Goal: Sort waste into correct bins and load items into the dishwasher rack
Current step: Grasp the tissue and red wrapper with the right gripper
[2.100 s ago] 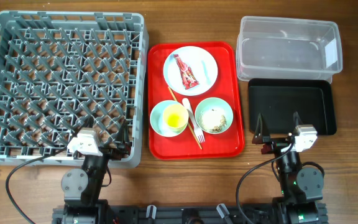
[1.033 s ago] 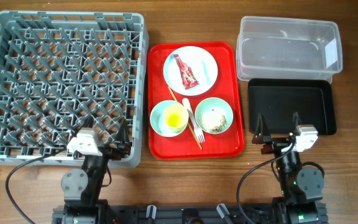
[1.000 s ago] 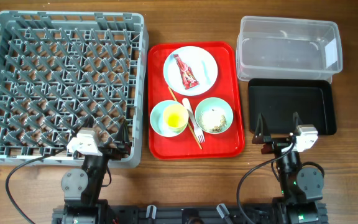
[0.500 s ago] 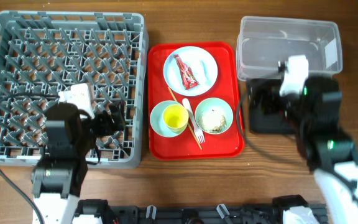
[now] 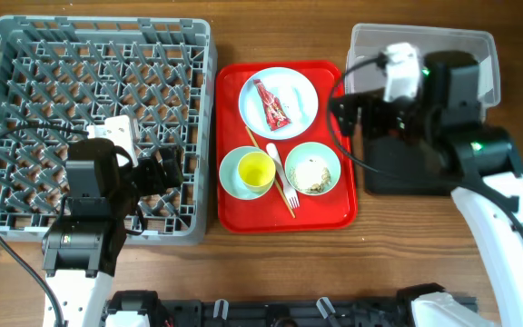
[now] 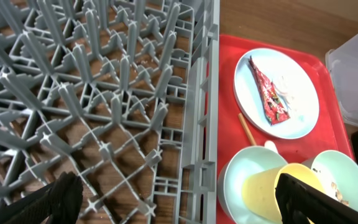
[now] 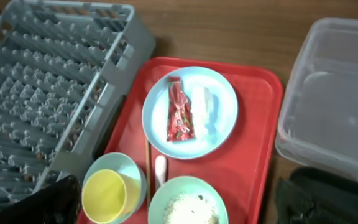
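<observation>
Dishwasher rack [image 5: 98, 24]: just left of the red tray [image 5: 334, 82].
Clear tub [image 5: 425, 41]: right of the red tray.
Plate [image 5: 302, 95] with wrapper [image 5: 271, 104]: on the red tray.

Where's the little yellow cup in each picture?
Overhead: the yellow cup is near the middle, inside the left bowl.
Left wrist: it is at the bottom right, in the same bowl.
Right wrist: it is at the bottom left.
Shared landmark: the red wrapper on the plate, higher up than the cup in every picture.
</observation>
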